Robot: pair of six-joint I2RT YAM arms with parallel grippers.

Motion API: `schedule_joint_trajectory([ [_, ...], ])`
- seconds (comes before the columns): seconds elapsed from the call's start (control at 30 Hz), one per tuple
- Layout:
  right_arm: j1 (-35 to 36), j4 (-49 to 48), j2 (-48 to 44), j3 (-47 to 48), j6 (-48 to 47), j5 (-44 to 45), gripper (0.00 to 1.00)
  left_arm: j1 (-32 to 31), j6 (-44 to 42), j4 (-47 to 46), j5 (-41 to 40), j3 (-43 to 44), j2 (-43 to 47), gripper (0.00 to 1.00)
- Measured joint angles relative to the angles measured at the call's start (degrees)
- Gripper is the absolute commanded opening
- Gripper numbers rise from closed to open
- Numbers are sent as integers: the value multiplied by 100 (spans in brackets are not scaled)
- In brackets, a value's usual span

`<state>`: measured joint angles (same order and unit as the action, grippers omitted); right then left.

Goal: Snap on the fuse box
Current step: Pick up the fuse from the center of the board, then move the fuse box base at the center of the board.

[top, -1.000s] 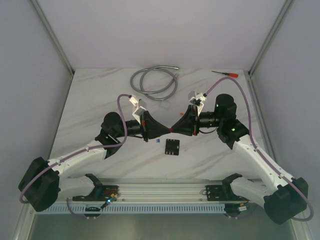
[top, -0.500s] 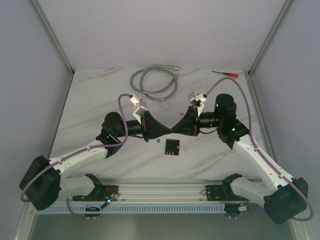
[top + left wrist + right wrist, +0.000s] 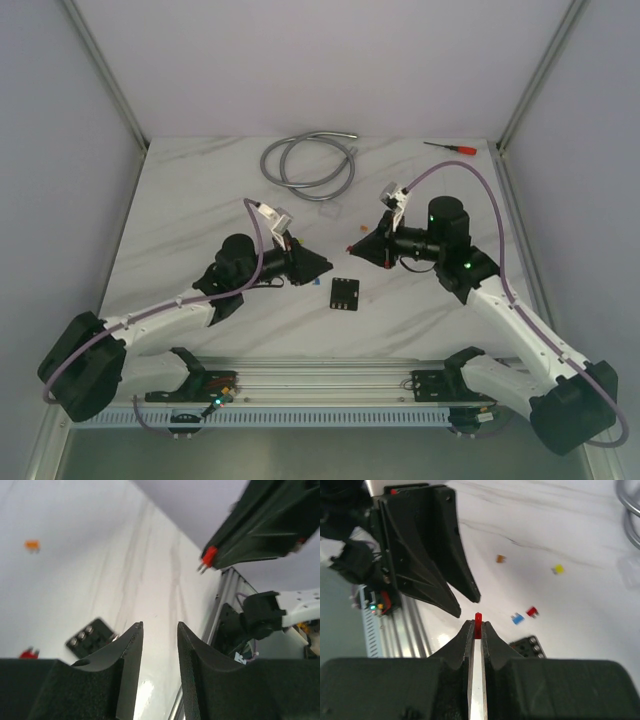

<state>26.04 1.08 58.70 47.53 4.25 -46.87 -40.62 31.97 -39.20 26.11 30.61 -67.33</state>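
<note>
Red fuse (image 3: 478, 618) pinched in right gripper (image 3: 476, 628) fingertips; left gripper (image 3: 160, 627) fingers parted, empty; fuse box (image 3: 345, 294) lying between both, untouched.

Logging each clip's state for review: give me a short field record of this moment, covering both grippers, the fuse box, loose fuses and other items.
left gripper: fingers apart, nothing between them
right gripper: fingers shut on a red fuse, tip facing the left gripper
fuse box: flat on the table, untouched, nearer the arm bases than both grippers
loose on table: orange fuse, yellow fuse, blue fuse, second red fuse
far edge: coiled hose, screwdriver
</note>
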Motion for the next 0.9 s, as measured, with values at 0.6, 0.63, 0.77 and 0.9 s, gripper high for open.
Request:
schedule_joint_trajectory([
  [0.6,0,122,-317,-966,841,2212,0,-173,1543,984,-1217,-203,-2009,29],
  [0.63,0,120,-317,-968,863,2227,0,-190,1596,1032,-1250,-190,-2092,29],
  [0.77,0,81,-317,-968,925,2256,0,-273,1744,1248,-1311,-33,-2350,26],
  [0.9,0,39,-317,-970,968,2256,0,-330,1860,1329,-1305,142,-2570,21],
])
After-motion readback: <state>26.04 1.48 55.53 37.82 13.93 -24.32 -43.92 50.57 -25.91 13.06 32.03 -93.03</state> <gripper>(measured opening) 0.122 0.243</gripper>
